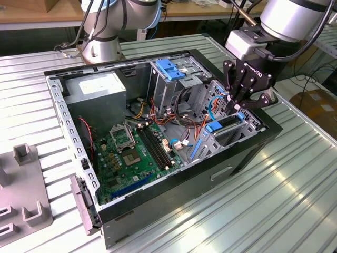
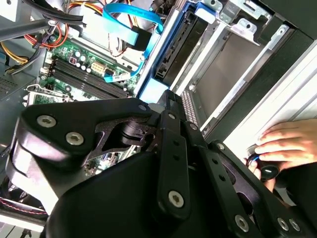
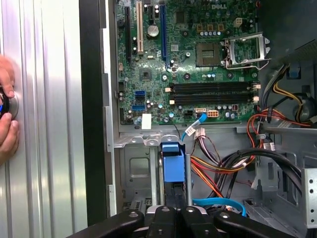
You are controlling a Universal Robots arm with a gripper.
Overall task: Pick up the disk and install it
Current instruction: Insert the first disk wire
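On the ribbed table (image 1: pixel 295 200), an open computer (image 1: pixel 174 195) lies beneath the claw (image 1: pixel 239 108).

Mid-frame, blue-railed disk (image 3: pixel 173 166) edge-on in metal bay (image 3: pixel 136 168), right against black gripper (image 3: pixel 173 203). Beyond, green motherboard (image 3: pixel 188 59) with 4 memory slots (image 3: pixel 213 93). At frame edge, hand (image 3: pixel 6 124) on ribbed table (image 3: pixel 49 124).
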